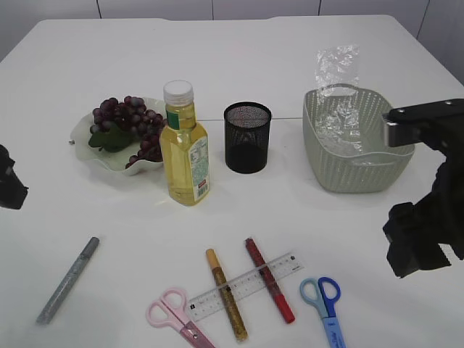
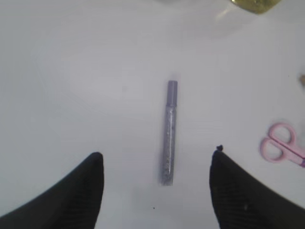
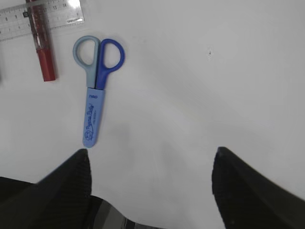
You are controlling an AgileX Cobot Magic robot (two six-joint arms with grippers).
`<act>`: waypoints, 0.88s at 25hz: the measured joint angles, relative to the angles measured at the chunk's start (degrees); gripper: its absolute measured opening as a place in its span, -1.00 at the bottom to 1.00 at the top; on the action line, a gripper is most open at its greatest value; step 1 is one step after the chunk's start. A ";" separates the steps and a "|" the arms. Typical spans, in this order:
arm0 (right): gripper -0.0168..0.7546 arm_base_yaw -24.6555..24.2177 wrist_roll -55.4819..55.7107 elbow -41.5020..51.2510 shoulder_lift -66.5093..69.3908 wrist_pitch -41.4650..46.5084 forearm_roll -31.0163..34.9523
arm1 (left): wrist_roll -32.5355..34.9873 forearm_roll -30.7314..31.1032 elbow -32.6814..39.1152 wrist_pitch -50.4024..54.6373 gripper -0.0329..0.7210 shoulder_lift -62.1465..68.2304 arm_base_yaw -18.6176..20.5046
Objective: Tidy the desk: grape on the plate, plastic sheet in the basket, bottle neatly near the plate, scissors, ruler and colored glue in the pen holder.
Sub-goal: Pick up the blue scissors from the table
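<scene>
With grape (image 1: pixel 127 123) on the plate (image 1: pixel 83 148), we judged the glue step in hand: our left gripper (image 2: pixel 157 164) hung spread over the silver pen (image 2: pixel 169 133) at near left, needing descent, while the right gripper (image 3: pixel 150 162) gaped empty.

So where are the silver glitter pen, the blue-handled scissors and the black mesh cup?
silver glitter pen (image 2: pixel 169 136), left wrist view, middle of barrel
blue-handled scissors (image 3: pixel 93 113), right wrist view, blade cover
black mesh cup (image 1: pixel 247 145), exterior view, front wall
</scene>
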 joint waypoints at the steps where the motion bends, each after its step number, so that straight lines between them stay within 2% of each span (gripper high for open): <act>1: 0.54 0.14 0.00 0.00 0.00 0.12 0.07 | 0.31 -0.55 0.00 0.90 0.43 0.00 0.00; 12: 0.54 0.36 0.47 0.00 0.00 0.65 3.84 | 2.99 -2.15 0.00 6.59 0.41 0.00 0.00; 15: 0.45 0.85 1.69 0.00 0.00 1.03 4.60 | 3.31 -3.88 0.00 7.79 0.40 -0.03 0.00; 18: 0.36 2.53 2.68 0.00 0.00 0.08 4.49 | 3.55 -5.31 0.00 8.05 0.40 -0.12 0.00; 22: 0.34 5.79 3.70 0.00 2.89 -0.86 3.72 | 3.55 -5.75 0.00 8.09 0.40 -0.12 0.00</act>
